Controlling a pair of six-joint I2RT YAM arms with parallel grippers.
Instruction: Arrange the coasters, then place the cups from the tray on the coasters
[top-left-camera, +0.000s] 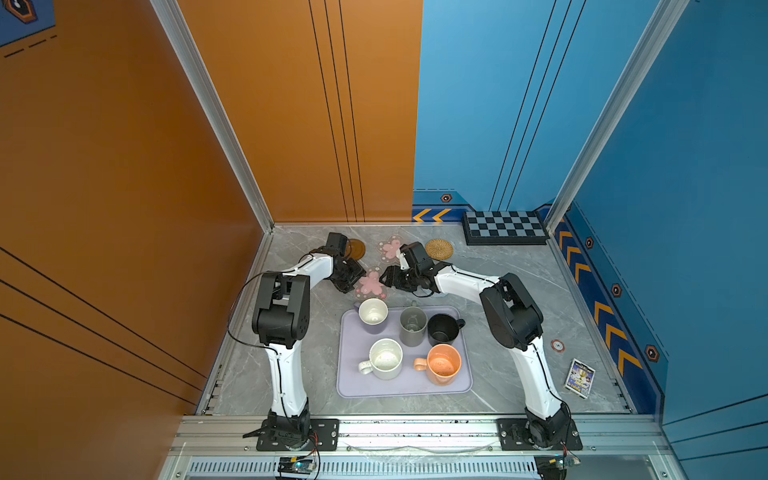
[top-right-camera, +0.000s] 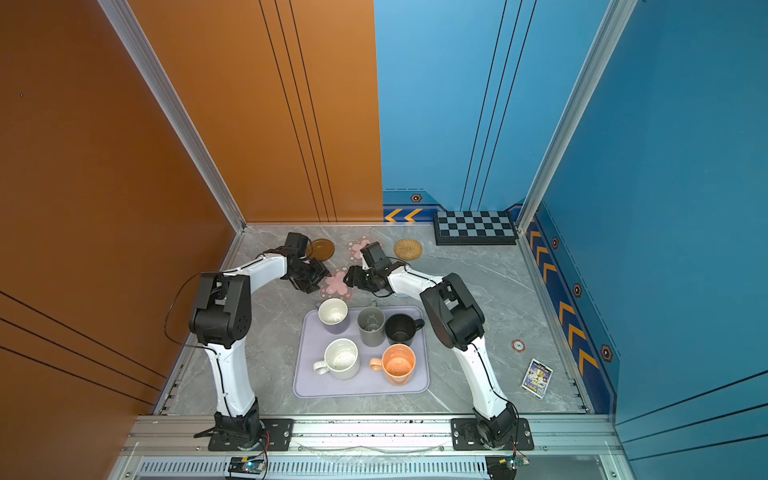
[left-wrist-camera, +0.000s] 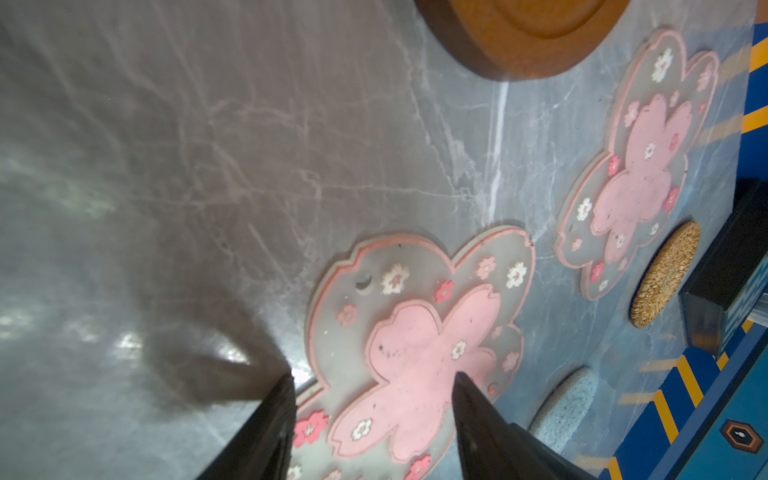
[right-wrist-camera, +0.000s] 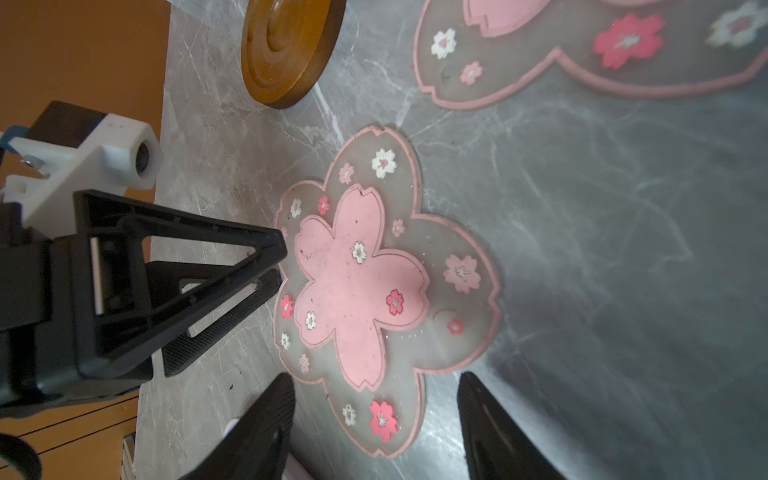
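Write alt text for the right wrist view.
A pink flower coaster lies flat on the grey table, the open right gripper over one edge, the open left gripper at another. A wooden coaster and a second flower coaster lie beyond.

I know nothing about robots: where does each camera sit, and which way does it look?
Top views: a twin pair high above the front edge, looking down on the table; the left arm and right arm show whole.
Left wrist: rides the left arm, looking past the open left gripper at the near pink flower coaster.
Right wrist: rides the right arm, facing that coaster past the open right gripper; the left gripper shows too.
Shared: both wrist views see that coaster and the wooden disc.
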